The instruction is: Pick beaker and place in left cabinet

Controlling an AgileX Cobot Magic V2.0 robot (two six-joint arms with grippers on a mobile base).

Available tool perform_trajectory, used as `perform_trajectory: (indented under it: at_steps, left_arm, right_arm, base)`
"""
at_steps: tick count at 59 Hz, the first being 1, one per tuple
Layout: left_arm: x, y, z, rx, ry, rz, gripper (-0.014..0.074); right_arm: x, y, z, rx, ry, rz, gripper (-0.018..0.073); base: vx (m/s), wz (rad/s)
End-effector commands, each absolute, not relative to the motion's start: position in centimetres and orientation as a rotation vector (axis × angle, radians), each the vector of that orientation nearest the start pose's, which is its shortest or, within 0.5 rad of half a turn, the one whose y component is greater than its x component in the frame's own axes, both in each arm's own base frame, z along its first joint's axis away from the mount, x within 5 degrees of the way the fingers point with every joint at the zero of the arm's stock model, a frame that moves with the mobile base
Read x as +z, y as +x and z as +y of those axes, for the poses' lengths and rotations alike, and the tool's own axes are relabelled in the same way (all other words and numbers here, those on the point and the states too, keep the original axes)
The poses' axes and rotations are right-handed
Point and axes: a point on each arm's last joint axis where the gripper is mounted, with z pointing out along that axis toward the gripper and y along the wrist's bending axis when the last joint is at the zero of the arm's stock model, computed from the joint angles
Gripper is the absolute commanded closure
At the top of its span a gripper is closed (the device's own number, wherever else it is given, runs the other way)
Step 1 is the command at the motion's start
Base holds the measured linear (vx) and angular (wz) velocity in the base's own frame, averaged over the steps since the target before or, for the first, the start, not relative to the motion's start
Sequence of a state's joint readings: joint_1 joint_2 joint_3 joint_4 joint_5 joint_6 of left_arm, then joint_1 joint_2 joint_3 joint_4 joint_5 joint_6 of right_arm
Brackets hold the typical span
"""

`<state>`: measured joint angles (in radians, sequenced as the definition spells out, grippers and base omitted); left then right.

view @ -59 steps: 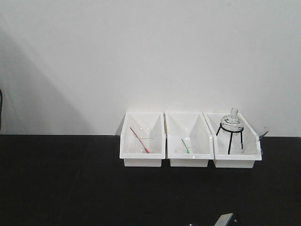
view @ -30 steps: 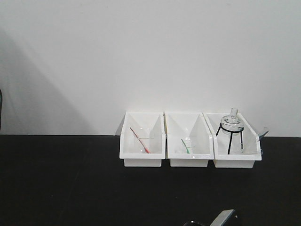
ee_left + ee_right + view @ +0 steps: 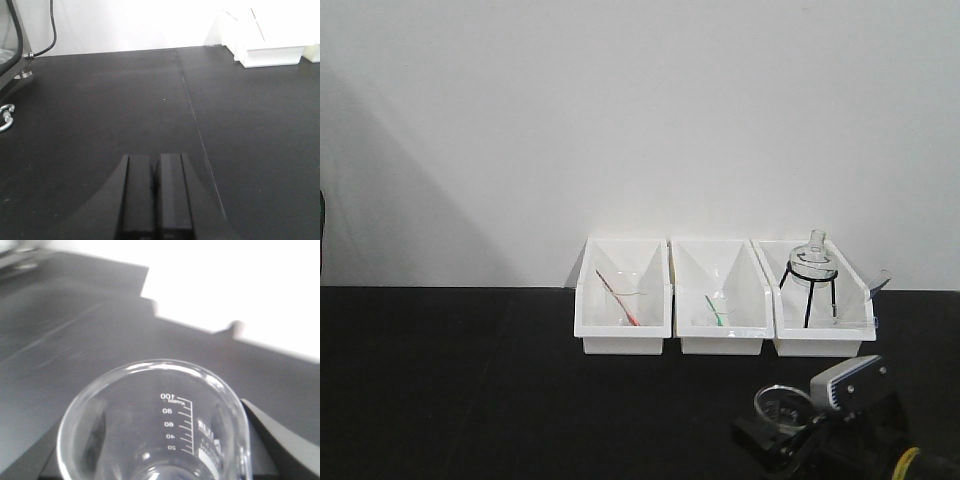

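Right tool point(image 3: 790, 436) clamped across the beaker point(image 3: 150, 430) wall, at the near right of the worktop point(image 3: 470, 380). Glass judged light, rigid, slick, breakable: hold mid-wall, modest squeeze. Left tool point(image 3: 156, 200): fingers pressed together, empty. Left cabinet not in view.

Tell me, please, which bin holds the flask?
The rightmost bin: its flask sits on a black tripod; the middle has a green rod, the left a red one.

Likely a lab, black bench point(image 3: 470, 380), flask point(image 3: 814, 256) on tripod point(image 3: 808, 300), graduated beaker point(image 3: 150, 430)
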<state>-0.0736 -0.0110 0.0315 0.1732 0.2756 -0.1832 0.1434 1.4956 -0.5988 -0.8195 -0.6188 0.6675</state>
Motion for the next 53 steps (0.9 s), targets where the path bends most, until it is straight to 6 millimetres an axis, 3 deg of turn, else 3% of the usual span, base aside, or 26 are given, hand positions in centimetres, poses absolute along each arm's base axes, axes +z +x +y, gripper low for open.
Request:
perform_trajectory:
  at_steps: [1, 16, 21, 31, 53]
  left_arm:
    - [19.2, 5.5, -0.1, -0.04, 0.022, 1.667, 0.0593]
    - [19.2, 5.5, -0.1, -0.04, 0.022, 1.667, 0.0593]
    - [19.2, 5.5, -0.1, -0.04, 0.022, 1.667, 0.0593]
    - [19.2, 5.5, -0.1, -0.04, 0.022, 1.667, 0.0593]
    - [19.2, 5.5, -0.1, -0.04, 0.022, 1.667, 0.0593]
  right_arm:
    - [25.8, 26.1, 6.8, 0.399, -0.399, 1.788, 0.0564]
    - [31.8, 20.3, 4.3, 0.19, -0.288, 1.716, 0.0564]
    - [32.3, 18.4, 3.7, 0.172, -0.246, 1.69, 0.0564]
    - [31.3, 15.4, 3.0, 0.168, -0.196, 1.669, 0.0564]
    - [32.4, 13.5, 2.5, 0.112, -0.215, 1.589, 0.0561]
  base:
    - [0.0, 0.0]
    - [0.0, 0.0]
    - [0.0, 0.0]
    - [0.0, 0.0]
    - [0.0, 0.0]
